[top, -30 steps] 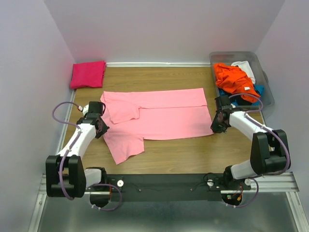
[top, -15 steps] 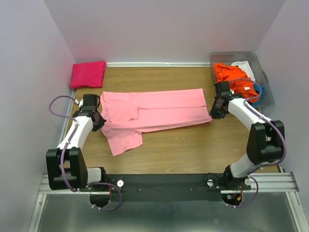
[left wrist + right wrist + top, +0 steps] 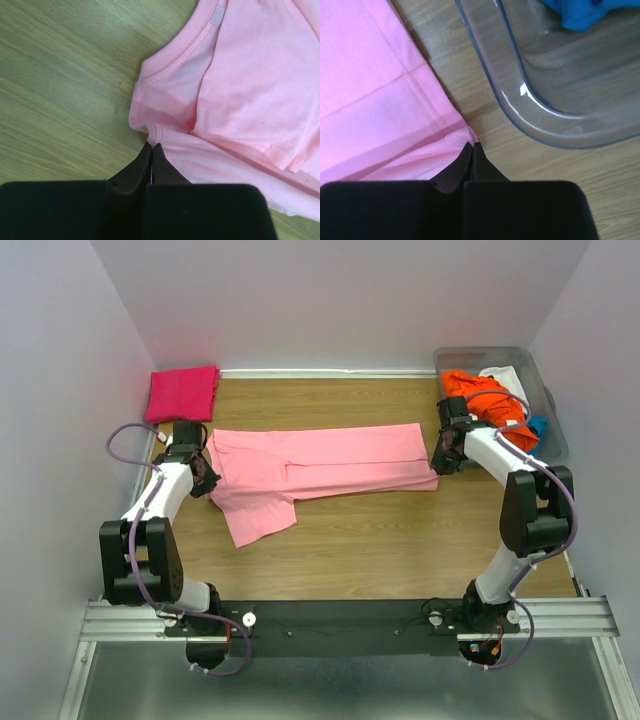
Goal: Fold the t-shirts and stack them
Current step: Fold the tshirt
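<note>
Over the last second both grippers have travelled away from the arm bases, carrying the near edge of the light pink t-shirt [image 3: 320, 465] with them. The shirt now lies as a narrower band across the wooden table [image 3: 400, 550].

The shirt stretches between the two grippers. One sleeve [image 3: 258, 520] splays out toward the bases, just inward of the left gripper [image 3: 206, 480].

Beyond the left gripper, near the far-left corner and close to the pink shirt, a hot-pink t-shirt [image 3: 183, 393] sits folded.

Just outward of the right gripper [image 3: 438, 464] stands a clear plastic bin [image 3: 480, 352]. It holds an orange shirt [image 3: 480, 400], a white one [image 3: 505, 375] and a blue one [image 3: 538, 425]. In the right wrist view the bin's rounded corner [image 3: 520, 90] curves close past the fingertips with a strip of bare wood between, and blue cloth [image 3: 585, 15] shows through its wall.

The left gripper [image 3: 151, 147] is clenched, its tips pinching a bunched fold of the shirt [image 3: 250, 90] beside the neckline seam. Bare table [image 3: 65, 75] lies to its outer side.

The right gripper [image 3: 471, 146] is likewise clamped, nipping the shirt's [image 3: 370, 90] corner where the hem puckers at the fingertips.
</note>
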